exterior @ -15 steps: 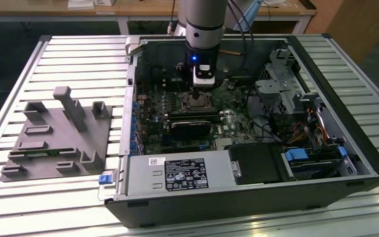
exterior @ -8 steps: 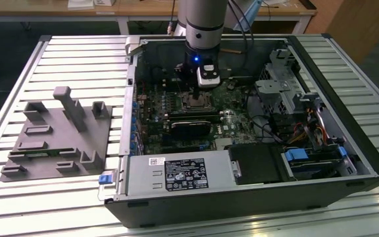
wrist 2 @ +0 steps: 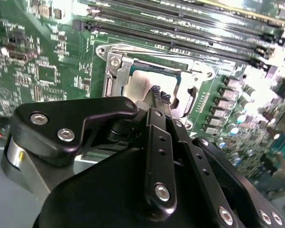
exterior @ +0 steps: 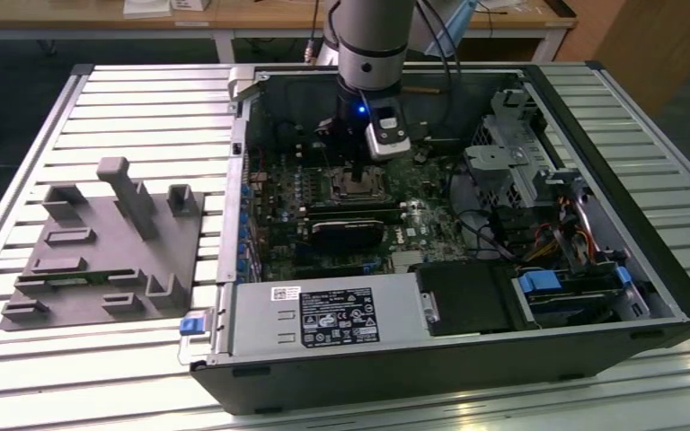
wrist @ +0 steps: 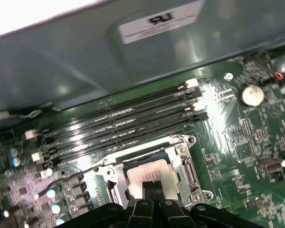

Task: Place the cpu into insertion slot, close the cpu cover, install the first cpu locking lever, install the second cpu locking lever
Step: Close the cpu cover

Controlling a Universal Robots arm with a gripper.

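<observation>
In the exterior view my gripper (exterior: 358, 171) reaches down inside the open computer case onto the insertion slot (exterior: 359, 189) on the green motherboard. In both wrist views the cpu (wrist 2: 137, 84) (wrist: 154, 172) lies in the slot, its pale silver top showing through the window of the cpu cover (wrist 2: 115, 80) (wrist: 181, 159). The cover lies flat around the chip. My gripper's fingertips (wrist 2: 157, 94) (wrist: 153, 186) are shut together with nothing between them, resting on or just above the chip's top. A thin metal lever (wrist: 78, 175) runs out from the socket's side.
Long black memory slots (wrist: 123, 124) run beside the socket. A black card (exterior: 348, 232) sits just past it, with a power supply (exterior: 327, 319) and drive bays (exterior: 567, 292) near the case front. A grey fixture (exterior: 105, 242) stands on the slatted table at the exterior view's left.
</observation>
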